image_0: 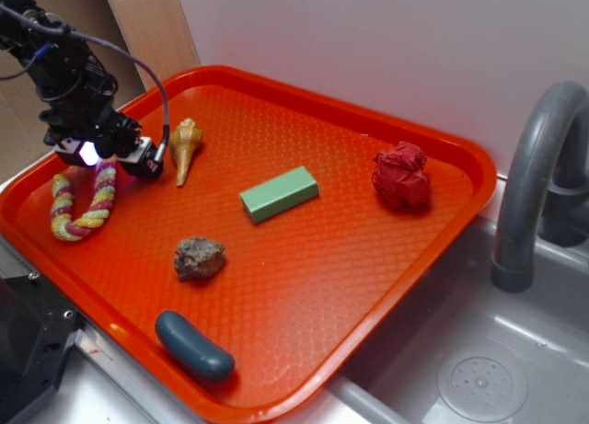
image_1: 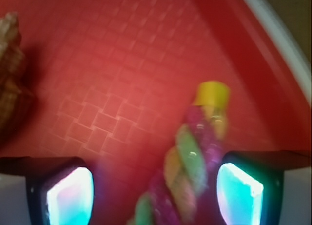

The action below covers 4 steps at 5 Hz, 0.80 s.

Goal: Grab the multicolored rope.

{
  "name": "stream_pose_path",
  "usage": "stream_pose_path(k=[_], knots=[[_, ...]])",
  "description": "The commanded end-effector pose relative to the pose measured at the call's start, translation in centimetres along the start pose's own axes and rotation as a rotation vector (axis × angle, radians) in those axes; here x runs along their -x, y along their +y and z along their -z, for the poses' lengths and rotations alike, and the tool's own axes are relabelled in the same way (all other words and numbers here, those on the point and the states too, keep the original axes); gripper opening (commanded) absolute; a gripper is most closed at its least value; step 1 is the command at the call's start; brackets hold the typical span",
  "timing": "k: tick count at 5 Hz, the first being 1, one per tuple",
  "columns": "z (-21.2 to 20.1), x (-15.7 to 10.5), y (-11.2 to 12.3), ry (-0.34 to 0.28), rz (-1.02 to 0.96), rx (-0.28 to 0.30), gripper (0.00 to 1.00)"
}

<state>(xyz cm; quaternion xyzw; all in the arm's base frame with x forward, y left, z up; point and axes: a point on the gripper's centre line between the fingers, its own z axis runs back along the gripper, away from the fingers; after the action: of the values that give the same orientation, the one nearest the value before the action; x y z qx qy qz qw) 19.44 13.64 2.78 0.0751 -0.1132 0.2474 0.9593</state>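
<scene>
1. Exterior view shows the gripper (image_0: pixel 103 157) low over the left end of the orange tray (image_0: pixel 368 258), right above one end of the multicolored rope (image_0: pixel 81 203), which lies curled in a U near the seashell (image_0: pixel 186 146).
2. Wrist view: jaws spread wide, the rope's yellow-capped end (image_1: pixel 195 156) between the pads (image_1: pixel 239 191), nearer the right one.
3. Looks like the approach stage; next it should centre slightly, settle down, then close.
</scene>
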Motion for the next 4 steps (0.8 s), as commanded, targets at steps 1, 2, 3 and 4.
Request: stream_pose_path(k=[1, 2, 3, 4], knots=[[-1.2, 1.3, -0.6, -0.042, 0.146, 0.092, 0.0], [-2.6, 1.4, -0.7, -0.045, 0.256, 0.096, 0.0], [-3.7, 1.3, -1.0, -0.024, 0.429, -0.009, 0.0], [-4.1, 1.4, -2.0, -0.051, 0.52, -0.034, 0.0]])
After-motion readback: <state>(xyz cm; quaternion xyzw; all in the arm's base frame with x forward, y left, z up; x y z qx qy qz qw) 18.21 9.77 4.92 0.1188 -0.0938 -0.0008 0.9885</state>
